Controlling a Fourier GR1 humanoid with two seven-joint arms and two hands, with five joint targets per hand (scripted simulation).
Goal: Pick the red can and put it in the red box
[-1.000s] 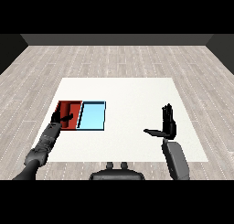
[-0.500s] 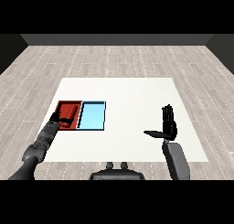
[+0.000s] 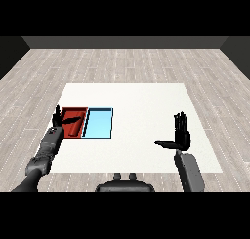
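Note:
The red tray (image 3: 73, 112) lies at the table's left, with the light blue tray (image 3: 98, 124) touching its right side. Inside the red tray's right half a brighter red shape (image 3: 76, 129) lies low; it looks like the red can, though it blends with the tray. My left hand (image 3: 59, 118) hovers at the tray's left rim, open, its thumb stretched over the tray and nothing in its grasp. At the right, well apart from both trays, my right hand (image 3: 182, 134) is held upright and open with its thumb pointing left.
The white table (image 3: 141, 101) stretches wide between the trays and my right hand. Its near edge runs beneath both forearms. Grey wooden floor surrounds it.
My left hand has drawn back leftward from over the red tray's middle to its left rim. The right hand has stayed nearly still.

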